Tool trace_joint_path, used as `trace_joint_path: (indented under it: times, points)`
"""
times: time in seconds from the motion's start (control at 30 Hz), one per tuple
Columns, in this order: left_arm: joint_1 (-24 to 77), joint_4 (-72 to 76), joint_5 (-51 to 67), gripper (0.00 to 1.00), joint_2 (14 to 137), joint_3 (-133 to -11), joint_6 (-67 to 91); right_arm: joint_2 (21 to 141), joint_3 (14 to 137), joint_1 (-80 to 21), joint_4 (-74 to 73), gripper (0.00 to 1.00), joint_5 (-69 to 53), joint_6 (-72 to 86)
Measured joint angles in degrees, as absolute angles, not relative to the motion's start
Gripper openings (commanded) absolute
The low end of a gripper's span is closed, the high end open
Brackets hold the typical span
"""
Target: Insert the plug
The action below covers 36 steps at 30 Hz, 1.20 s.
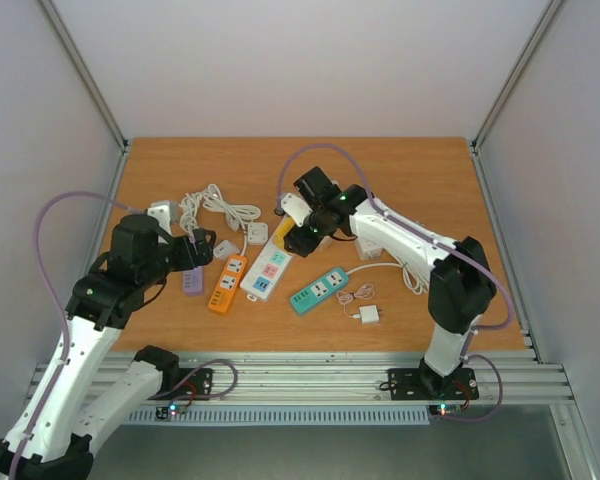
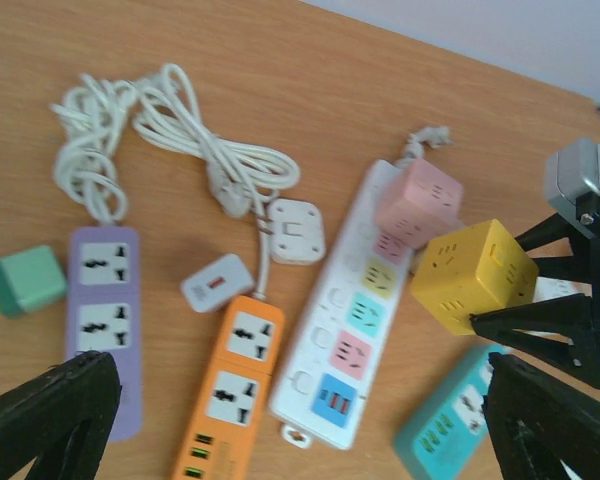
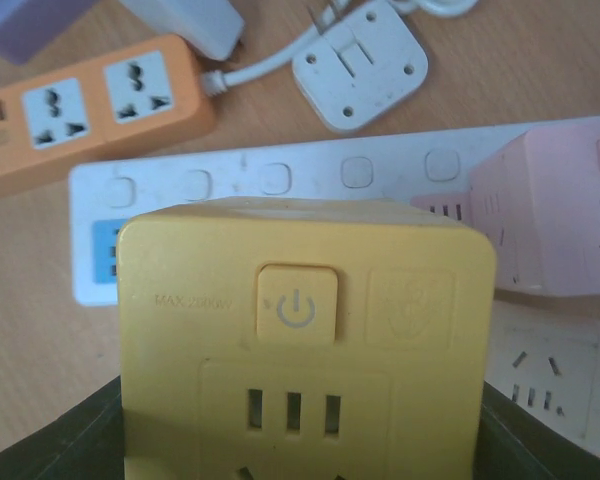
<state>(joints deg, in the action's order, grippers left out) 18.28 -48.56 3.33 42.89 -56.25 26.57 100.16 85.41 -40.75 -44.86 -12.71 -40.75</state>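
My right gripper [image 3: 302, 445] is shut on a yellow cube plug [image 3: 305, 320] and holds it just above the white multi-colour power strip [image 3: 280, 180]. A pink cube [image 3: 560, 220] sits on that strip's far end. In the left wrist view the yellow cube [image 2: 475, 275] hangs tilted beside the pink cube [image 2: 418, 200], over the strip [image 2: 330, 340]. My left gripper [image 2: 300, 440] is open and empty, above the table. In the top view the right gripper [image 1: 298, 228] is over the white strip [image 1: 265, 270] and the left gripper [image 1: 198, 250] is near the purple strip [image 1: 192, 281].
A purple strip [image 2: 105, 320], a green adapter [image 2: 25, 280], a small white adapter [image 2: 217, 282], a white plug [image 2: 295, 230] with a coiled cable [image 2: 150, 120] and a teal strip [image 2: 450, 420] lie around. A white charger [image 1: 368, 315] lies near the front edge.
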Motion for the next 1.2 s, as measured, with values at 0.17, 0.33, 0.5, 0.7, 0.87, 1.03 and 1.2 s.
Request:
trace_joint_path:
  times: [0.17, 0.33, 0.5, 0.7, 0.87, 1.03, 1.2]
  points:
    - [17.9, -48.0, -2.2, 0.99, 42.0, -54.3, 22.4, 106.9, 89.2, -39.0, -45.3, 0.47, -13.5, -42.3]
    - [17.0, -47.9, -4.7, 0.99, 41.8, -52.6, 20.7, 111.0, 92.0, -37.9, -45.0, 0.47, -14.4, -43.0]
    - [15.8, -47.6, -5.9, 0.99, 41.0, -52.4, 20.3, 112.7, 92.1, -37.7, -45.0, 0.46, -15.2, -43.5]
    - [14.9, -47.2, -6.0, 0.99, 40.9, -52.4, 20.1, 114.1, 92.1, -37.7, -44.8, 0.46, -15.3, -43.6]
    - [14.6, -46.9, -5.8, 0.99, 40.9, -52.2, 20.0, 114.1, 92.1, -37.7, -43.6, 0.47, -14.9, -43.5]
    - [14.4, -46.9, -5.8, 0.99, 40.9, -52.1, 20.0, 114.2, 92.0, -37.7, -43.1, 0.47, -14.8, -43.5]
    - [14.4, -46.8, -5.8, 1.00, 40.9, -52.0, 20.0, 114.4, 91.7, -37.7, -43.2, 0.48, -14.5, -43.6]
